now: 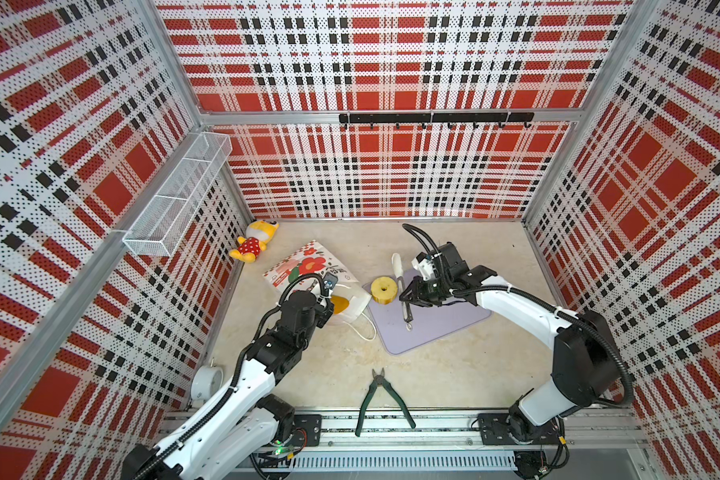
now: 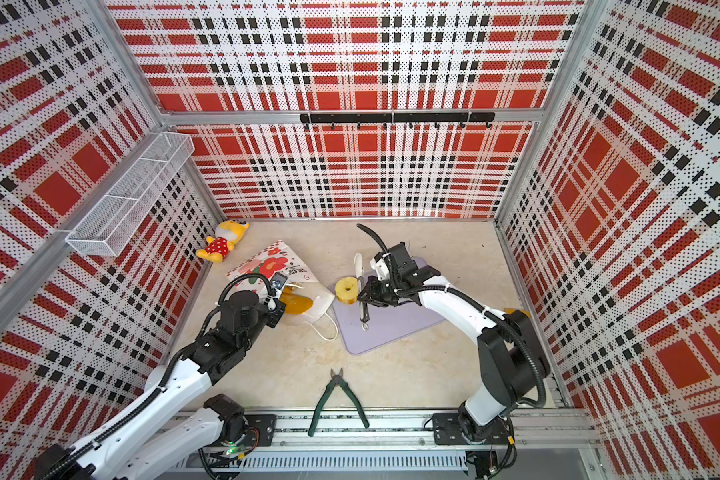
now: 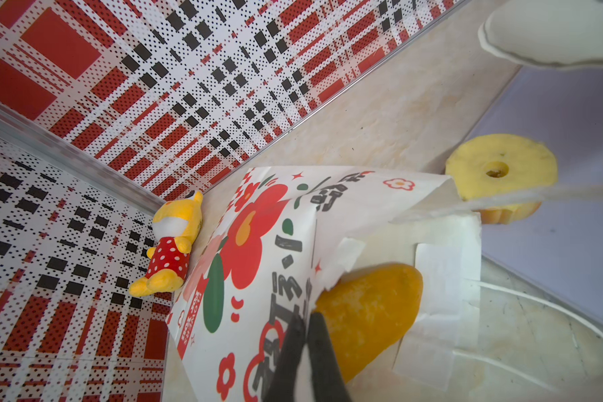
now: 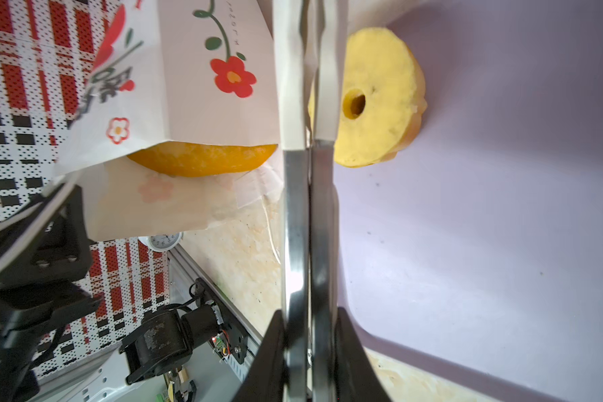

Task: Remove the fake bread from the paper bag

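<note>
While I watch both top views, the paper bag (image 1: 304, 266) lies on its side on the table (image 1: 454, 374), left of centre, with its mouth facing the lilac tray (image 1: 441, 324). My left gripper (image 3: 307, 323) is closed tight on the upper lip of the bag's mouth; the left wrist view shows both black fingers (image 3: 322, 348) pinching the printed paper and lifting that edge. Under the raised lip an orange-yellow long loaf (image 3: 369, 309) rests on the bag's lower wall, its rounded end showing at the opening and the rest inside. I cannot tell whether more bread lies deeper in.

A yellow ring cake (image 1: 383, 289) is already out. It sits tilted on the tray's corner nearest the bag, its flat face with the hole turned up.

My right gripper (image 4: 308, 315) is clamped on a pair of metal tongs (image 4: 295, 209), whose arms are pressed together. They hang over the tray just beside the ring cake; I cannot tell whether they touch it.

One white cord handle (image 1: 364, 328) trails onto the table. A plush doll (image 1: 250, 245) lies in the far left corner, and green pliers (image 1: 381, 399) at the near edge.
</note>
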Robot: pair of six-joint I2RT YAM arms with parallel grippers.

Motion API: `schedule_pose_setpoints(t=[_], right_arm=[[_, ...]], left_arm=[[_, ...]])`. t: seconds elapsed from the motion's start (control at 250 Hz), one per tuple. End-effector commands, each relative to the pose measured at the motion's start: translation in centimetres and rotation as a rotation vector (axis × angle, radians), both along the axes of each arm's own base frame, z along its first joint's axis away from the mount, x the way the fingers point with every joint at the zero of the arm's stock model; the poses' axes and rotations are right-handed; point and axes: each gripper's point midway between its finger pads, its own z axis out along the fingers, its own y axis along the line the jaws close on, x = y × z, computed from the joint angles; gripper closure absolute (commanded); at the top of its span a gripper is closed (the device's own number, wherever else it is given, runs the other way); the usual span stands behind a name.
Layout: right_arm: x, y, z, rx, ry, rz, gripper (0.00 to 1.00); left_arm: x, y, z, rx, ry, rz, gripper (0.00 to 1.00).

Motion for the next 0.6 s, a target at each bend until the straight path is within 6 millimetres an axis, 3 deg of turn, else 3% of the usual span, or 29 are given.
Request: schedule_pose_setpoints(t=[0.0,0.252,0.44,0.596], right_arm=[[-0.5,1.3,-0.9,0.020,0.024,0.048,1.00],[-1.8,0.3,-5.4,-0.021,0.109,0.025,1.00],[-3.7,-3.4,-8.4,-0.043,0.153,-0.082,1.00],[-6.0,-6.2,-9.2,-0.073,0.155,-0.139,1.00]], left_arm=[[-0.1,0.5,0.9,-0.012,-0.018,0.031,1.00],[0.0,0.4,0.8,-0.017,-0.012,0.034,1.00],[0.0,0.4,0.6,-0.016,-0.009,0.033,1.00],[0.2,0.2,0.4,-0.016,-0.001,0.026,1.00]])
